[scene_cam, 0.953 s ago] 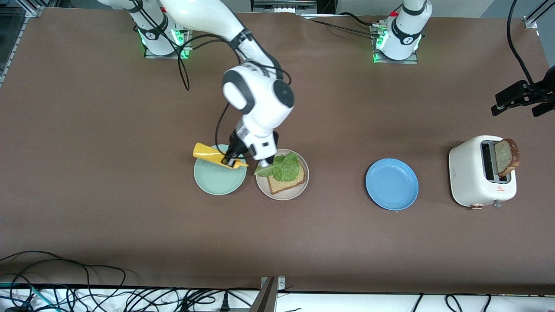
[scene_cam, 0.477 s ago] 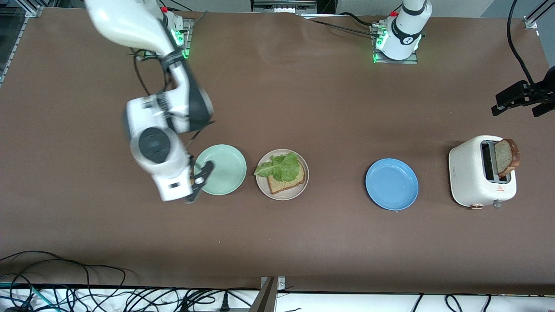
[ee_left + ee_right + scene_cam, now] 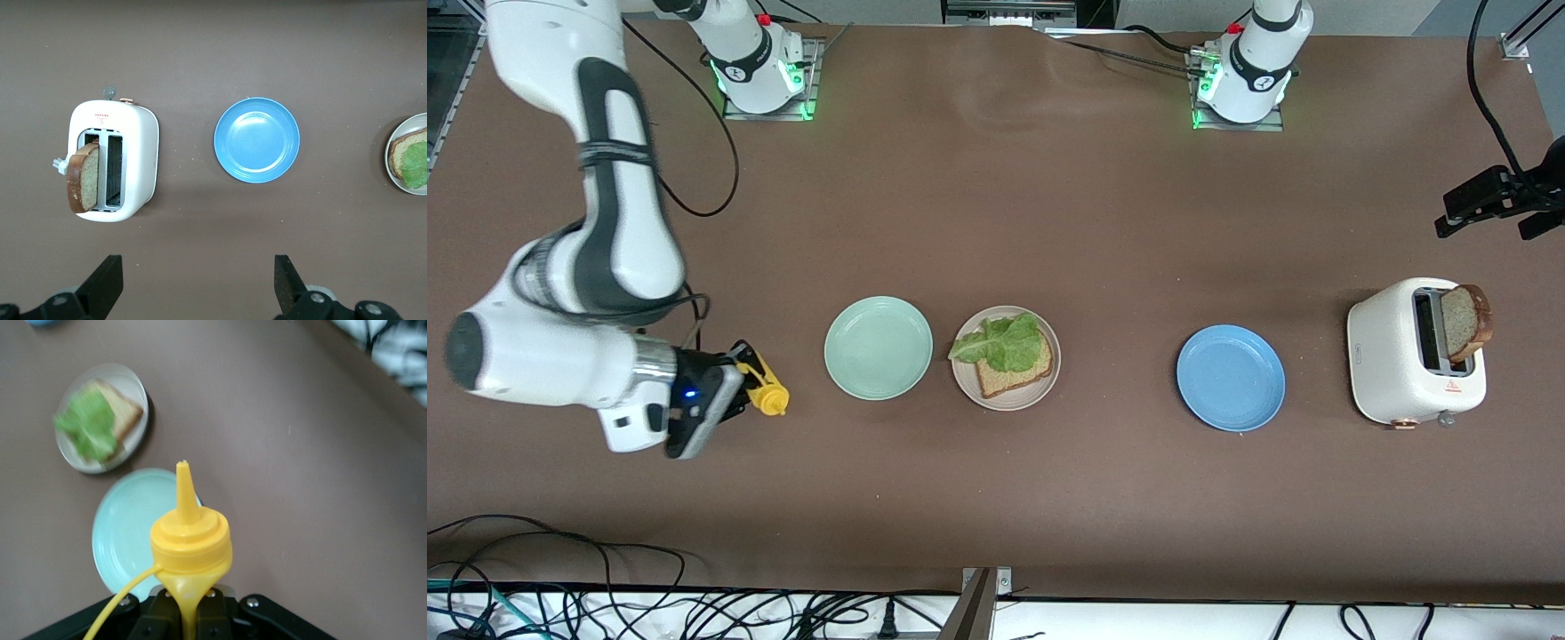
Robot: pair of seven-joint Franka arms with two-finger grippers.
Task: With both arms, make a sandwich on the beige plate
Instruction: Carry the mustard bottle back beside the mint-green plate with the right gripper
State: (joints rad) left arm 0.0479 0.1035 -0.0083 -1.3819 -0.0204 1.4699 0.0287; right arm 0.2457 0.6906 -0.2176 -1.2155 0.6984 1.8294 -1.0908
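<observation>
The beige plate (image 3: 1048, 384) sits mid-table with one brown toast slice (image 3: 1009, 378) on it and a green lettuce leaf (image 3: 1003, 345) on top; both also show in the right wrist view on the beige plate (image 3: 135, 387). A second toast slice (image 3: 1465, 320) stands in the toaster (image 3: 1396, 356). My right gripper (image 3: 734, 382) is shut on a yellow squeeze bottle (image 3: 766, 391) over the table toward the right arm's end, beside the mint-green plate (image 3: 878, 348). My left gripper (image 3: 195, 267) hangs open and empty high over the table by the toaster (image 3: 137, 160).
A blue plate (image 3: 1231, 378) lies between the beige plate and the toaster. My black left gripper hangs at the left arm's end of the table. Cables (image 3: 605, 596) run along the table's near edge.
My right arm has swung away from the beige and mint-green plates toward its own end of the table, carrying the yellow bottle. The plates, toast and lettuce have not moved.
</observation>
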